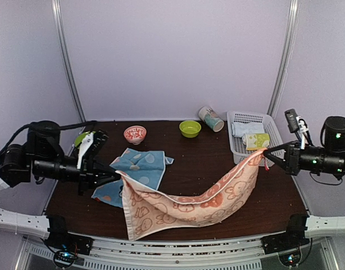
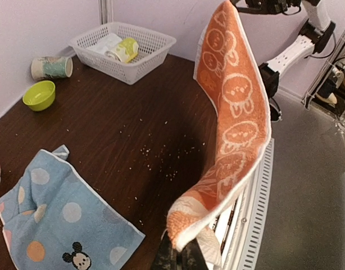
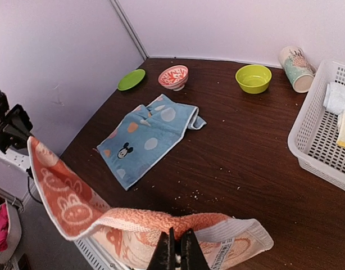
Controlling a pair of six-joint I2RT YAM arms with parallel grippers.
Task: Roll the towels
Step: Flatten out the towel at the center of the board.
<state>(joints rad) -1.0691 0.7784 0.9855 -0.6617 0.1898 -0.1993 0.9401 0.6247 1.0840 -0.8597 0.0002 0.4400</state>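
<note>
The orange towel (image 1: 200, 202) with white bunny faces hangs stretched between both arms, sagging over the table's front. My left gripper (image 1: 118, 174) is shut on its left corner (image 2: 184, 225). At the right, my right gripper (image 1: 266, 153) is shut on the other corner (image 3: 178, 222), near a white label. The light blue towel (image 1: 136, 169) with coloured dots and a Mickey head lies flat on the table, left of centre (image 2: 54, 219) (image 3: 144, 138), one corner slightly folded.
A white basket (image 1: 240, 147) at the back right holds a pale roll (image 1: 244, 129) and a yellow-green roll (image 1: 257, 140). Along the back stand a lime bowl (image 1: 190, 128), a patterned bowl (image 1: 135, 134), a tipped cup (image 1: 210, 118) and a green plate (image 3: 131, 79). Crumbs dot the table.
</note>
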